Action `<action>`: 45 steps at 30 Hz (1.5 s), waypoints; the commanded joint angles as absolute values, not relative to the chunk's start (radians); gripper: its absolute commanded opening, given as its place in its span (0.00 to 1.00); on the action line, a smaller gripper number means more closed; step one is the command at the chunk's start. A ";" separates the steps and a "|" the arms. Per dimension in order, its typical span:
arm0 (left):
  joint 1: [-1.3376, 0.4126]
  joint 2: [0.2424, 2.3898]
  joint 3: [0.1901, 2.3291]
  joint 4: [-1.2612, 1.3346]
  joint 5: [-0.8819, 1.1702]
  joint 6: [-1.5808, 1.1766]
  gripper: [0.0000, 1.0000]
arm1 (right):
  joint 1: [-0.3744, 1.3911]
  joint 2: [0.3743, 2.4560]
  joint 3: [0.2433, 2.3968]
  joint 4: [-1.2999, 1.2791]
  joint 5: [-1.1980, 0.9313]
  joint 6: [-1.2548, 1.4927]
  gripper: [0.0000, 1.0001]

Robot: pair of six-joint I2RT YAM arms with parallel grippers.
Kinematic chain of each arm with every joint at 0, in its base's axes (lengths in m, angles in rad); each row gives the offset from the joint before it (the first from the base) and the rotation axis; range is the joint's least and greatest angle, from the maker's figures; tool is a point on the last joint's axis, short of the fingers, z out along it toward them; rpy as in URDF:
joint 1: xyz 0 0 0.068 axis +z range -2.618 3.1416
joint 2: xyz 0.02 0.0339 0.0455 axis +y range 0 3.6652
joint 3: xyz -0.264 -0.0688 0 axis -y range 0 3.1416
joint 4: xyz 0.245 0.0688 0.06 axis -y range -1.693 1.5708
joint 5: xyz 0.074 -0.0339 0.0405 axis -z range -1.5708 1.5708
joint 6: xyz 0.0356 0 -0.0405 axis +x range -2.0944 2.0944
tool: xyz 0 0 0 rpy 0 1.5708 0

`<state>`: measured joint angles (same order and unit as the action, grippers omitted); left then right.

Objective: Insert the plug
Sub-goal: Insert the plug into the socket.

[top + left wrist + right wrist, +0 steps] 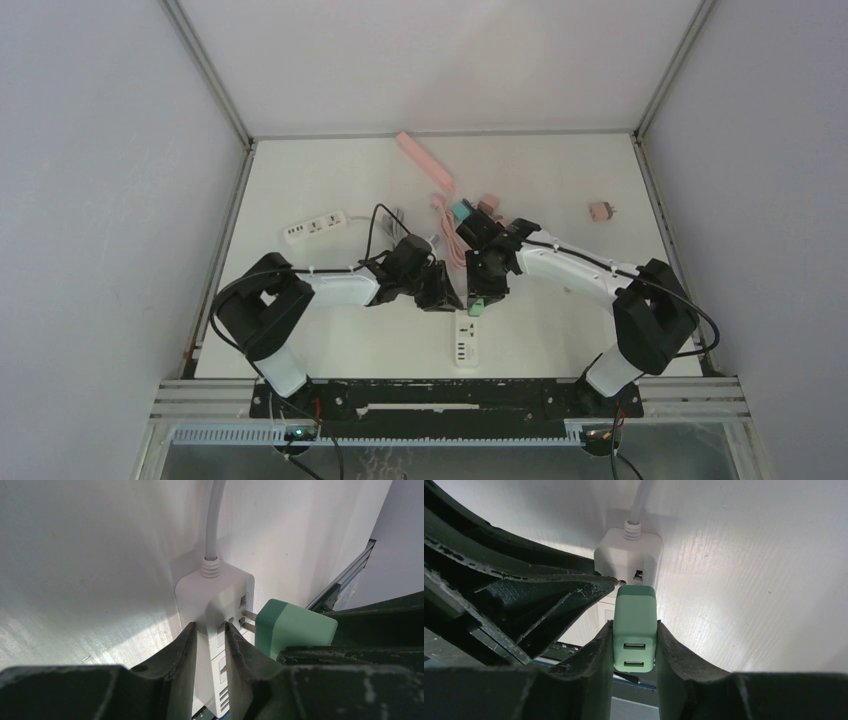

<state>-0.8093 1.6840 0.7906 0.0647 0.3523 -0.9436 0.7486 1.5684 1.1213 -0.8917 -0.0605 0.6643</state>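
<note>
- Left tool (209, 630): part open at cable end of white plastic power strip (215, 587), flat on white worktop (90, 570).
- Right tool (635, 627): gripping mint-green rectangular USB charger plug (635, 607) by its sides.
- Metal prongs (248, 619): tips at strip's end socket, shafts exposed, not fully seated.

walls (100, 200): plain grey | table (560, 170): white | rails (700, 398): aluminium | light: even

The plug (634, 625) is matt green plastic, the power strip (215, 592) smooth white plastic.
</note>
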 commanded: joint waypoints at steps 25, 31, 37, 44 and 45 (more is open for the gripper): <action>-0.807 1.673 0.761 0.121 0.367 -0.960 0.31 | 0.780 1.668 1.171 -0.935 0.053 0.751 0.00; -0.800 1.667 0.745 0.128 0.353 -0.965 0.30 | 0.822 1.724 1.185 -0.948 0.079 0.747 0.00; -0.795 1.658 0.737 0.130 0.353 -0.968 0.30 | 0.873 1.744 1.168 -0.942 0.104 0.753 0.00; -0.795 1.657 0.727 0.143 0.351 -0.975 0.30 | 0.891 1.755 1.097 -0.904 0.107 0.773 0.00; -0.795 1.659 0.727 0.146 0.354 -0.976 0.30 | 0.896 1.762 1.097 -0.901 0.110 0.771 0.00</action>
